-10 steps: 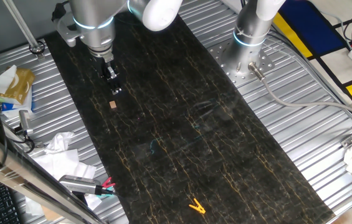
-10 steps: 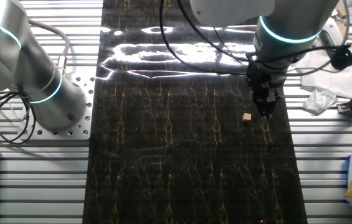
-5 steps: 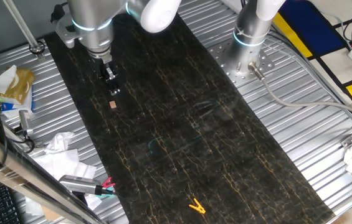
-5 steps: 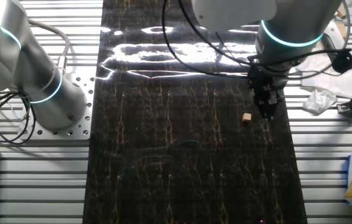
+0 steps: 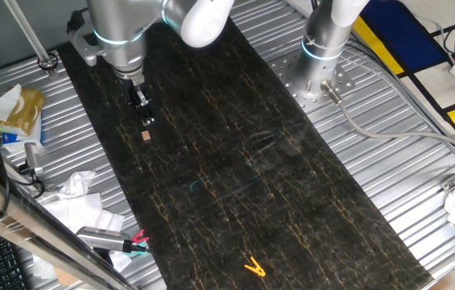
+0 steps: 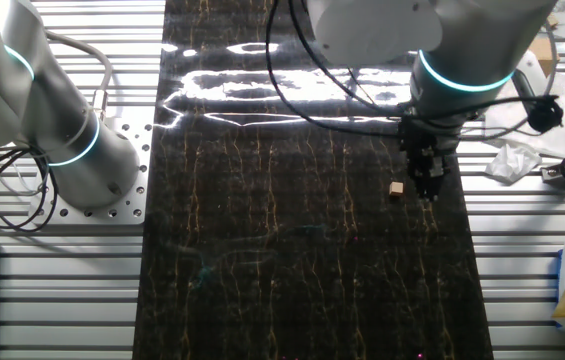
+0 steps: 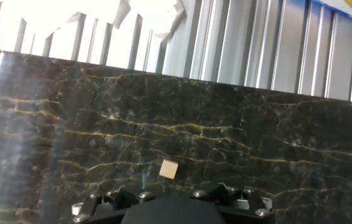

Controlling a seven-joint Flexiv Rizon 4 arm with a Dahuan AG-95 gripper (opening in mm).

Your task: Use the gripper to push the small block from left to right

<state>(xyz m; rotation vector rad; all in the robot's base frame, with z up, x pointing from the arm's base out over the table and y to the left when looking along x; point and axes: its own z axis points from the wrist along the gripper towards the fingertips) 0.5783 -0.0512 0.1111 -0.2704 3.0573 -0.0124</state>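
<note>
Since a second ago the gripper has edged toward upper left — fingers seemingly together; the small block lies left of centre. Lower first, then sweep squarely.

Dark marble mat — small block, yellow clip on it.

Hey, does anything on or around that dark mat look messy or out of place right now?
Crumpled white paper and wrappers lie beside the mat, and a yellow clip sits alone at its far end. Nothing looks spilled or broken.
</note>
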